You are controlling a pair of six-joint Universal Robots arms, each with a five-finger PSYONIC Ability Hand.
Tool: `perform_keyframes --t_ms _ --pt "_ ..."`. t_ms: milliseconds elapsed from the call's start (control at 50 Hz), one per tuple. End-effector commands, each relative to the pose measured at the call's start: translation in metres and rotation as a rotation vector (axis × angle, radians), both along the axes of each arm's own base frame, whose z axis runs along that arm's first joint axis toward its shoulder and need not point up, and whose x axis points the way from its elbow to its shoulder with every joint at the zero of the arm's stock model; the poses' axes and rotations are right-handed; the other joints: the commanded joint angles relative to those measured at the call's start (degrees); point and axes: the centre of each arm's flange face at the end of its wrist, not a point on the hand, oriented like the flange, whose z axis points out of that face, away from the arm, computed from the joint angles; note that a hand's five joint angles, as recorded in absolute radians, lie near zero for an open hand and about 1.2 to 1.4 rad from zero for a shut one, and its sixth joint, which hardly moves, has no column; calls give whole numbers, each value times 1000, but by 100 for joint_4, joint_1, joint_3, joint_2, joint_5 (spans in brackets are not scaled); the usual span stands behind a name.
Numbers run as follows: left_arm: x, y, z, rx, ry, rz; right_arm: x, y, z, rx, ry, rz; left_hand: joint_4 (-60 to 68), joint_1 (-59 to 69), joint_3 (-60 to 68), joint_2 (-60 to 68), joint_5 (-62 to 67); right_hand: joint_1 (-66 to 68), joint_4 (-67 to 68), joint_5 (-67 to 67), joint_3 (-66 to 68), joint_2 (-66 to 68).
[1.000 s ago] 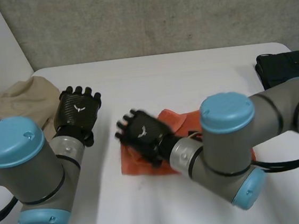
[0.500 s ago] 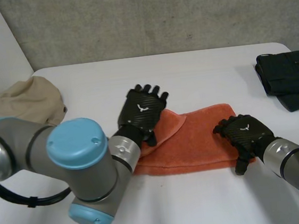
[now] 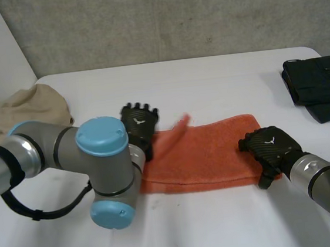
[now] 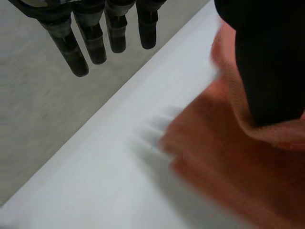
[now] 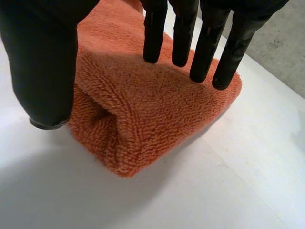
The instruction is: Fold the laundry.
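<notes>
White table (image 3: 208,83), orange towel (image 3: 209,154) lengthwise left-to-right

Grey arms (image 3: 38,154), light-blue caps (image 3: 101,136), black white-marked hands (image 3: 139,123)

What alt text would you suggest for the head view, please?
A folded orange towel lies on a white table, the left robot hand at its left end and the right robot hand on its right end. A beige cloth and a dark garment lie aside.

Left hand (image 3: 139,121), right hand (image 3: 272,146) at towel (image 3: 209,154) ends.
</notes>
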Motion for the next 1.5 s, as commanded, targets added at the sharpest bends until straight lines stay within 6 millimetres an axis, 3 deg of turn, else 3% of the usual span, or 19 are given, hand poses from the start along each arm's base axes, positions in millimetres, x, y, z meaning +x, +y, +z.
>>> perform_keyframes --t_ms 20,280,340,400,480,620,660,760,820,900,960,1000,1040,1100,1160,1220,1280,1380,1500 --pt "12 12 -2 -1 -80 31 -1 -3 0 -21 4 -6 -53 -94 -99 -59 -91 1294 921 1006 939 968" --pt "17 34 22 -18 -59 7 -12 -8 -4 -30 41 -40 -121 -161 -166 -126 -158 1849 1476 1561 1494 1523" --pt "19 37 23 -17 -60 8 -17 -10 -5 -33 59 -58 -121 -161 -166 -126 -158 2972 2598 2683 2616 2645" --pt "22 38 27 -19 -58 10 -20 -10 -6 -37 76 -62 -137 -178 -183 -143 -175 5760 5387 5472 5404 5434" --pt "26 41 32 -24 -53 13 -22 -11 -5 -64 127 -57 -154 -195 -200 -160 -192 5780 5406 5491 5424 5453" --pt "35 47 50 -48 -30 22 -21 -23 28 -269 304 -46 -188 -229 -234 -193 -226 5780 5406 5491 5424 5453" --pt "37 47 55 -57 -23 25 -12 -23 36 -317 330 -15 -188 -229 -234 -193 -226 5780 5406 5491 5424 5453" --pt "46 44 72 -88 3 56 65 19 64 -501 291 228 -188 -229 -234 -193 -226 5780 5406 5491 5424 5453" --pt "52 40 78 -99 11 78 96 45 73 -560 243 333 -188 -229 -234 -193 -226 5780 5406 5491 5424 5453" --pt "62 36 84 -99 46 111 134 87 59 -580 189 504 -188 -229 -234 -193 -226 5780 5406 5491 5424 5453" --pt "63 35 85 -90 70 117 144 102 44 -550 178 576 -188 -229 -234 -193 -226 5736 5362 5447 5380 5409" --pt "64 34 84 -74 102 124 149 107 34 -521 184 592 -188 -229 -234 -193 -226 1161 788 872 805 835" --pt "65 33 84 -65 125 129 148 106 31 -489 171 572 -188 -229 -234 -193 -226 -1220 -1594 -1509 -1576 -1547" --pt "64 31 87 -59 167 132 146 106 34 -422 101 526 -188 -229 -234 -193 -226 -1220 -1594 -1509 -1576 -1547" --pt "59 32 90 -56 204 109 135 83 60 -333 -76 377 -188 -229 -234 -193 -226 -1220 -1594 -1509 -1576 -1547" --pt "51 32 94 -55 239 64 102 43 88 -233 -260 173 -171 -212 -217 -177 -209 -1220 -1594 -1509 -1576 -1547" --pt "38 38 96 -30 291 -18 77 20 96 -95 -375 38 -138 -178 -183 -143 -175 -1220 -1594 -1509 -1576 -1547" --pt "14 48 83 64 357 -126 65 9 90 70 -409 -24 -70 -111 -116 -76 -108 -1220 -1594 -1509 -1576 -1547" --pt "1 59 46 218 284 -143 74 -6 46 209 -319 -40 -36 -77 -82 -42 -74 -1220 -1594 -1509 -1576 -1547"
